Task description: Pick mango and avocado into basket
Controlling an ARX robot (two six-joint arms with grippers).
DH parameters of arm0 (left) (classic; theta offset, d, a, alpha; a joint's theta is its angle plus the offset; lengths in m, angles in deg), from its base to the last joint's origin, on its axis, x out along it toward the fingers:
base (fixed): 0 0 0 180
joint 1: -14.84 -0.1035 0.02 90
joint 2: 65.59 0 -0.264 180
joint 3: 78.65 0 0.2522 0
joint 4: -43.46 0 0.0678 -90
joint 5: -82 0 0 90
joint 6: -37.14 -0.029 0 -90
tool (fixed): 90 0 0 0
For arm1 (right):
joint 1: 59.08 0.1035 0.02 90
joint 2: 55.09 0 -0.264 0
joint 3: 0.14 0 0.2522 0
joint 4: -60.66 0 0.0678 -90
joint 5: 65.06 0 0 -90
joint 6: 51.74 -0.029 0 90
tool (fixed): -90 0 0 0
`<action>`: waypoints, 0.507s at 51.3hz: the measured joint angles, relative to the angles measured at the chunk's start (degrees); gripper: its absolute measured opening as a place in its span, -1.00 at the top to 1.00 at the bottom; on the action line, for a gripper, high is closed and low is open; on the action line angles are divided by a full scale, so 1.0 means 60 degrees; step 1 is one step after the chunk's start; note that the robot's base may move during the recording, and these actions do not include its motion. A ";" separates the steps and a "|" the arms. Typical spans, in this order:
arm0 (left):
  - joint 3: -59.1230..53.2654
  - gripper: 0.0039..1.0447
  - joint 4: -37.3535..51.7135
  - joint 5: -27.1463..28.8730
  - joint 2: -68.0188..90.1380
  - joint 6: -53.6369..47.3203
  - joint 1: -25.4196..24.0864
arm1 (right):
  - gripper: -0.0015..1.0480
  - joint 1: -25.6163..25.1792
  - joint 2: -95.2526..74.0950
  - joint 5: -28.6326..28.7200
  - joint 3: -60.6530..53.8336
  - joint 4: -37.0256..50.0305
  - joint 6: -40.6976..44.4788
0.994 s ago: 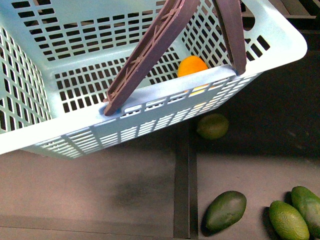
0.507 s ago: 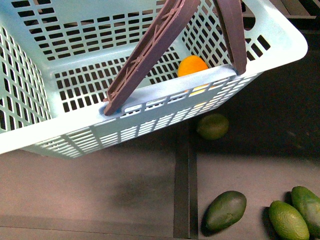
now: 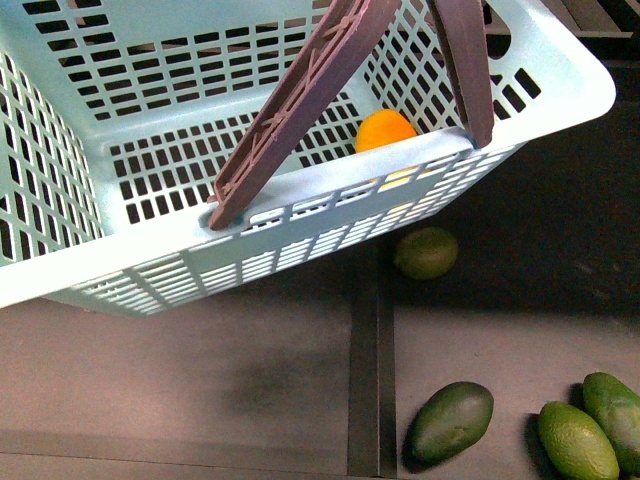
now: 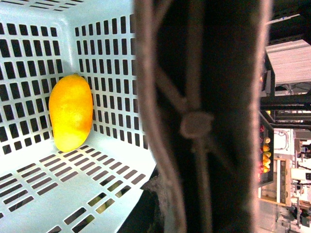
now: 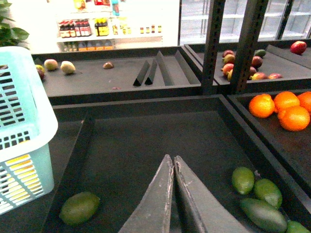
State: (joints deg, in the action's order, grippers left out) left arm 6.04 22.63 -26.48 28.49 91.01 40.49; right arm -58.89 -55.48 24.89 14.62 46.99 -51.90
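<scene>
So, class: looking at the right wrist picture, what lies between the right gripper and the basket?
In the right wrist view, one green fruit lies on the dark tray floor between the right gripper and the basket; the rest is bare.

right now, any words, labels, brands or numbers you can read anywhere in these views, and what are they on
No text can be read in any view.
Bottles on the far shelf: labels too small and washed out to read.
Basket: plain lattice, no label or brand showing.
Mango: no sticker on the side that shows.
Handle: moulded ribs only, blurred, no lettering.
Oranges and green fruit: no stickers or price signs visible.
</scene>
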 joint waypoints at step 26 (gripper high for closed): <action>0.0000 0.93 0.0000 0.0000 0.0000 -0.0004 0.0004 | -0.79 0.0000 0.0004 0.0000 0.0000 0.0000 0.0000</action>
State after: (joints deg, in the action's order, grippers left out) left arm 6.04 22.63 -26.48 28.49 90.98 40.51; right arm -58.89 -55.46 24.89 14.62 46.99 -51.90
